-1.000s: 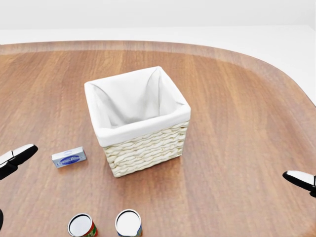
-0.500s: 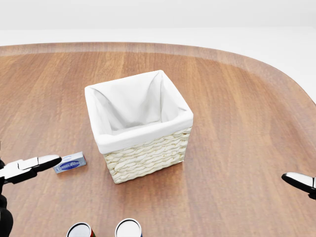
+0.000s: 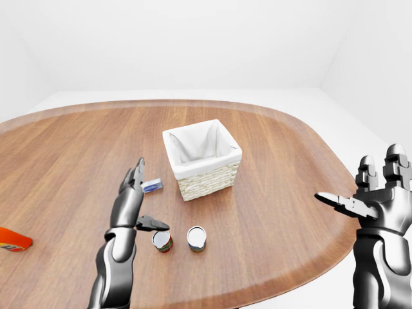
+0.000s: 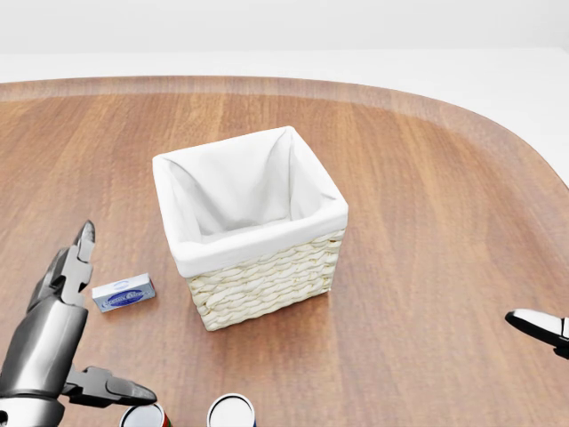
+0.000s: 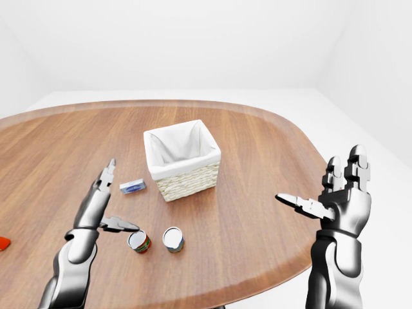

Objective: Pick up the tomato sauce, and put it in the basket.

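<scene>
The tomato sauce can (image 3: 161,241), red-sided with a white top, stands upright on the wooden table, below and left of the basket in the left-eye view. The wicker basket (image 4: 267,280) has a white cloth liner and nothing in it. My left hand (image 3: 151,196) is open just left of the can. Its fingers point toward the table's far side and its thumb reaches over the can's top edge. Over the table's right part, my right hand (image 5: 315,177) is held up open, holding nothing.
A second can (image 3: 196,237) with a bluish side stands just right of the red one. A small blue-and-white box (image 4: 124,293) lies left of the basket, near my left fingertips. An orange-red object (image 3: 13,239) lies at the left edge of the left-eye view.
My left hand has come in from the head view's left edge and turned fingers-up beside the red can. The view tilted slightly up earlier. The right hand is still.
</scene>
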